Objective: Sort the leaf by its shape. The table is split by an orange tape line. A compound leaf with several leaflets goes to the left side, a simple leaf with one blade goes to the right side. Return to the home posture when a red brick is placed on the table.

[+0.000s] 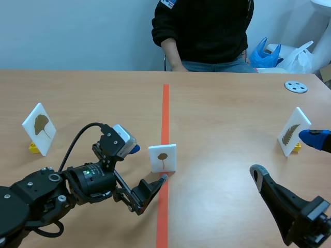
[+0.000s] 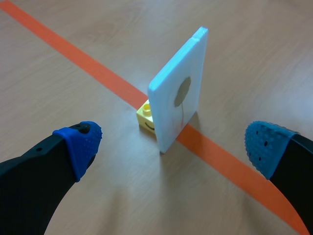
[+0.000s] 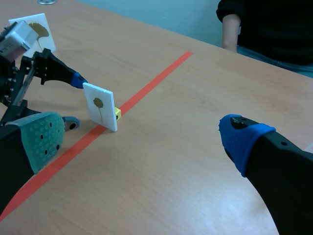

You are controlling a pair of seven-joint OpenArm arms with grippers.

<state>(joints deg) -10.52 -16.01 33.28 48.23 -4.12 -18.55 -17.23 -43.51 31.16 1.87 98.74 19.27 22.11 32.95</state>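
Here, left hand (image 2: 173, 144) wide open, empty, leaf card (image 2: 178, 93) upright just ahead

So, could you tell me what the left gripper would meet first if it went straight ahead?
Probably the white leaf card on its yellow brick, standing straight ahead of the open left gripper; the gap is hard to judge.

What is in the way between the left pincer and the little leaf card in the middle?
Nothing that I can see. The leaf card stands on its yellow brick on the orange tape, just ahead of the open left pincer, with only bare table between them.
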